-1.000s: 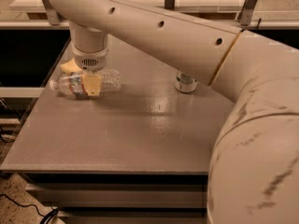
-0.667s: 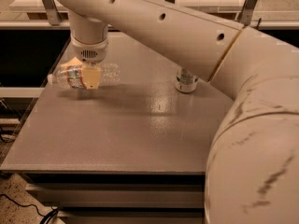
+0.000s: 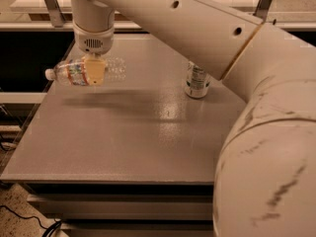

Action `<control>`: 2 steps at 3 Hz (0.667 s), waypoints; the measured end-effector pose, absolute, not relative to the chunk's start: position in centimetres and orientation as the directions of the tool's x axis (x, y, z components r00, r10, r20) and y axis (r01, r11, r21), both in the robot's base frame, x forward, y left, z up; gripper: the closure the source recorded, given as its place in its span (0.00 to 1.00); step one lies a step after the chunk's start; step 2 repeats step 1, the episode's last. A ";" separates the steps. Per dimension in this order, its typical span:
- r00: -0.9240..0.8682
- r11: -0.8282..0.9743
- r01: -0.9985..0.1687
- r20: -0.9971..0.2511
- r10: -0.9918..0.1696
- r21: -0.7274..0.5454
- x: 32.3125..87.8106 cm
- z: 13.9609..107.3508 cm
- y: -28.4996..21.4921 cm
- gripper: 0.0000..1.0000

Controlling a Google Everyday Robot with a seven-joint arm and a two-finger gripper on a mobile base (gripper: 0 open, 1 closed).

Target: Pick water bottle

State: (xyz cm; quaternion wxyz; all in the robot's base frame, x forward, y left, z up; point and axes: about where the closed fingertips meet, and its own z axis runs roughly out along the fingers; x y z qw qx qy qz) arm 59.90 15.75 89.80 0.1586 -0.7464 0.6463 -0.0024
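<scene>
The bottle (image 3: 68,73) is held level, its long axis set crosswise to the gripper, with the cap at the view's left. It is pinched near its middle by the gripper (image 3: 95,73), which is pointed straight down from above, so both ends are left sticking out past the fingers. A shadow is cast on the table (image 3: 148,147) below, so the bottle is judged clear of it. A can (image 3: 197,80) is seen well off to the gripper's other side.
</scene>
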 end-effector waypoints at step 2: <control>0.172 -0.120 -0.962 -0.204 -0.964 -0.244 59.9 90.6 15.7 1.00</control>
